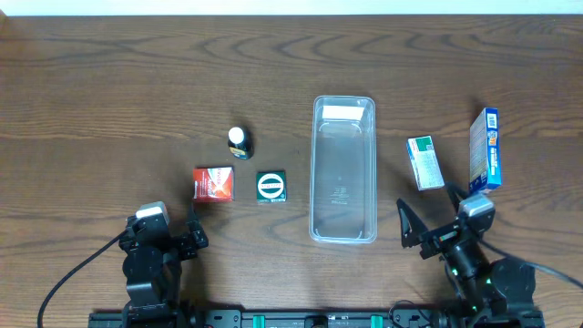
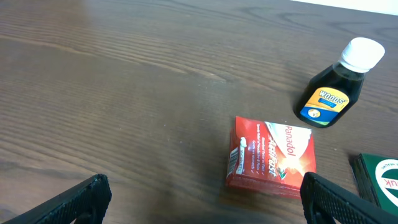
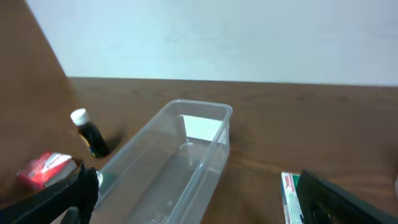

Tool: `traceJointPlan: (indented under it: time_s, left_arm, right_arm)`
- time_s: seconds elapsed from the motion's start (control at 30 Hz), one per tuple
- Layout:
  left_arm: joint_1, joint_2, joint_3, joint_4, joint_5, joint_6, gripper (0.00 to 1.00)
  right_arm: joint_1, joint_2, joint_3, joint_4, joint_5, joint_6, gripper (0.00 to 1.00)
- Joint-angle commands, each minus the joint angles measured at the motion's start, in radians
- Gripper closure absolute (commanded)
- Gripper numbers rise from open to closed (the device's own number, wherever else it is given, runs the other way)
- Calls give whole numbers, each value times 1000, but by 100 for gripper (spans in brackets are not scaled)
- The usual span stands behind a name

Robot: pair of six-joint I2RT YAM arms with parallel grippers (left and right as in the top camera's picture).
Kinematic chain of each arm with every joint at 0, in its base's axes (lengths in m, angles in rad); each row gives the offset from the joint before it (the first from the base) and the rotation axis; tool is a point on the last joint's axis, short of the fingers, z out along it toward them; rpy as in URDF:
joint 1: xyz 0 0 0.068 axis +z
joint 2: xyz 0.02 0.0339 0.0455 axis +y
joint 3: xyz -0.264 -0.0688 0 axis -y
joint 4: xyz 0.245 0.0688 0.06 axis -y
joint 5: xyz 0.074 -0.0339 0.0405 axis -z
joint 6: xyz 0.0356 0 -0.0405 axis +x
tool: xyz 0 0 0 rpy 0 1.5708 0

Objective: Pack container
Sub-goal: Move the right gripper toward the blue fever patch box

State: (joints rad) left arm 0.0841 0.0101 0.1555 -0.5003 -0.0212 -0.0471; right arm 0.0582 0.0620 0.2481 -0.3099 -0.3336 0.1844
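The clear plastic container (image 1: 343,169) lies lengthwise at the table's middle, with nothing in it; it also shows in the right wrist view (image 3: 180,162). A red box (image 1: 214,183) (image 2: 272,155), a dark bottle with a white cap (image 1: 238,140) (image 2: 339,84) and a green box (image 1: 271,187) (image 2: 379,177) lie to its left. A white-green box (image 1: 424,162) (image 3: 291,198) and a blue box (image 1: 485,148) lie to its right. My left gripper (image 1: 193,226) (image 2: 202,202) is open and empty, just short of the red box. My right gripper (image 1: 428,214) (image 3: 196,202) is open and empty, just short of the white-green box.
The dark wooden table (image 1: 109,100) runs back to a pale wall (image 3: 217,37). Cables trail from both grippers.
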Motion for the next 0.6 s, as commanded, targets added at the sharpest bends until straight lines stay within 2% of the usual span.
traceJointPlan:
  time_s: [0.0,0.17,0.37,0.43,0.5,0.57]
  left_arm:
    - [0,-5,-17,2,11,17,2]
    - [0,-5,-17,2,11,17,2]
    - [0,-5,-17,2,11,17,2]
    - [0,-5,-17,2,11,17,2]
    - [0,-5,-17,2,11,17,2]
    - [0,-5,-17,2,11,17,2]
  right_arm:
    - [-6,109,128,-35,107,62,1]
    - [-6,430,437,-291,352,61,1]
    - [-6,875,861,-534,502,-72,1]
    - [-6,991,965,-556,471,-94,1]
    - [-6,1088,1047,-604,351,-100,1]
    - [-7,1165,1098,-639,404,-111,1]
